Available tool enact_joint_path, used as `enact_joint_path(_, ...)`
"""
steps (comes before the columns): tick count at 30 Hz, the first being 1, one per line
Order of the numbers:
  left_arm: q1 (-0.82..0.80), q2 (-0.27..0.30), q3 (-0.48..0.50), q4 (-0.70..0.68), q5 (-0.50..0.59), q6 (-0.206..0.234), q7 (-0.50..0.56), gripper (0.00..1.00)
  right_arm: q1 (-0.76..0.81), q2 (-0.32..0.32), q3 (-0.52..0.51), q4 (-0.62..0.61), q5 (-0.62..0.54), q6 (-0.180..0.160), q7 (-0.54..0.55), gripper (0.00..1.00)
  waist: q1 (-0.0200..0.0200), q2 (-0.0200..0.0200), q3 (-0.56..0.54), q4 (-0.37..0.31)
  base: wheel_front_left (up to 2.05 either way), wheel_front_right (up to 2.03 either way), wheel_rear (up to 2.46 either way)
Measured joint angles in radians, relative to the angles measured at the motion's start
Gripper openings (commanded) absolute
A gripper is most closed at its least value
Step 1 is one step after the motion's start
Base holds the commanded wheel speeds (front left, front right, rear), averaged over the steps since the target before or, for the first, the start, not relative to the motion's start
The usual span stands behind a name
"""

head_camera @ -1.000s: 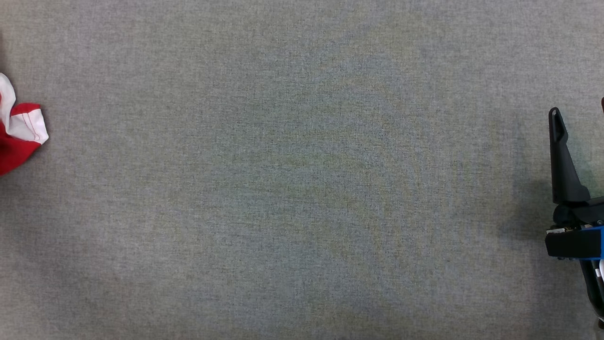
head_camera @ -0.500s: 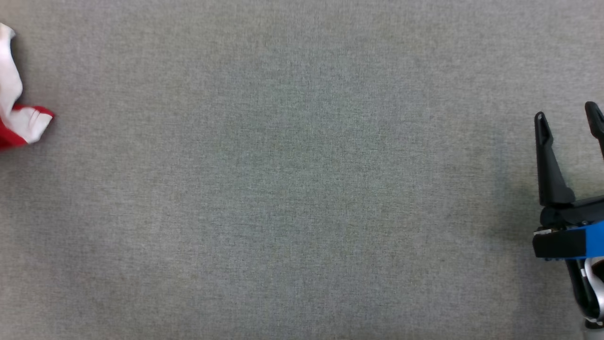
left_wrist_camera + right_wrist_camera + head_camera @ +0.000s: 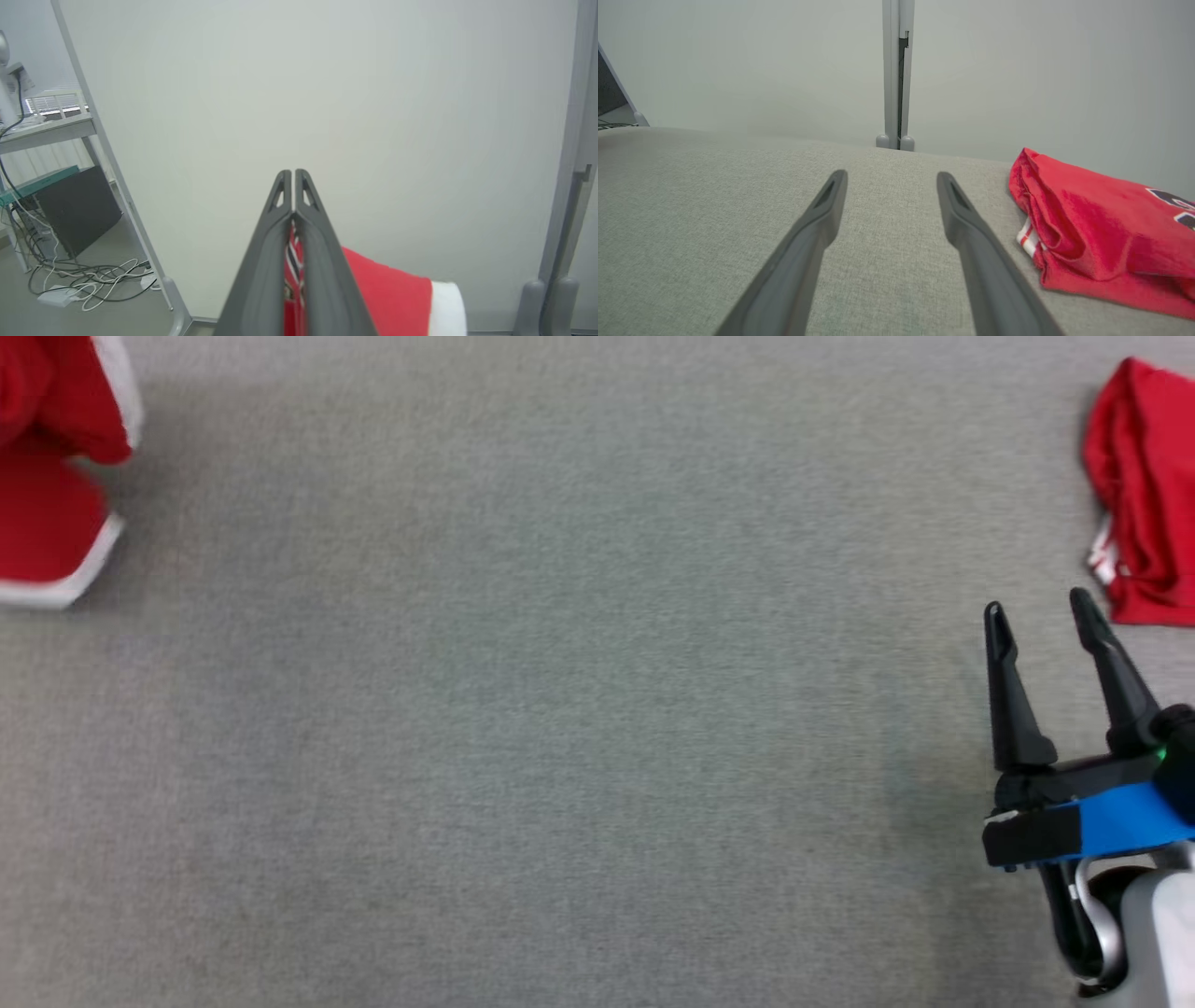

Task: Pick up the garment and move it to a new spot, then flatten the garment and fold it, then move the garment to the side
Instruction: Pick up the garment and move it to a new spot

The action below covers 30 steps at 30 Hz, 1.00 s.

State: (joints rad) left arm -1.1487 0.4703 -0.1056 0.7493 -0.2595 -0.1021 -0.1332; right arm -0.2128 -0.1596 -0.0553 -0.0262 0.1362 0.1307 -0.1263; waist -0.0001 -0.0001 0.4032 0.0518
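Note:
A red garment with white trim (image 3: 51, 513) hangs at the head view's upper left edge, over the grey cloth table (image 3: 560, 709). In the left wrist view my left gripper (image 3: 293, 175) is shut on this garment (image 3: 387, 298); a striped piece of it is pinched between the fingers and red and white cloth hangs below. My right gripper (image 3: 1038, 605) is open at the lower right, low over the table, with nothing between its fingers (image 3: 892, 176).
A second red garment, folded (image 3: 1144, 495), lies on the table just right of and beyond my right gripper, also in the right wrist view (image 3: 1092, 228). Pale wall panels and a grey post (image 3: 896, 70) stand behind the table. Cables (image 3: 88, 280) lie on the floor.
The head camera has shifted, bringing the folded red garment in at the right. The held garment at the left edge shows larger and higher. Both right fingers now show, further left.

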Motion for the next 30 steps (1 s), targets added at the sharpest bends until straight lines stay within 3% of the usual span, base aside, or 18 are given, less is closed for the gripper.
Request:
enact_joint_path(9,-0.085,-0.073,-0.116,-0.239,0.021,-0.013,0.109,0.0,-0.007,0.06,0.019,0.093,0.014,0.0,-0.06,1.0,0.0,0.0,-0.063,-0.124,0.0,0.0,0.0)
enact_joint_path(18,-0.095,-0.217,-0.268,-0.362,-0.007,-0.022,0.203,0.0,-0.008,0.09,0.014,0.169,0.029,0.0,-0.104,1.0,0.0,0.0,-0.091,-0.269,0.0,0.0,0.0)
enact_joint_path(24,0.035,-0.271,-0.346,-0.369,-0.026,-0.022,0.205,0.0,-0.009,0.098,0.016,0.203,0.032,0.0,-0.122,1.0,0.0001,0.0,-0.106,-0.301,0.0,0.0,0.0)
enact_joint_path(30,0.265,-0.306,-0.387,-0.369,-0.064,0.003,0.182,0.0,-0.01,0.103,0.016,0.226,0.033,0.0,-0.129,1.0,0.0001,0.0,-0.119,-0.282,0.0,0.0,0.0)
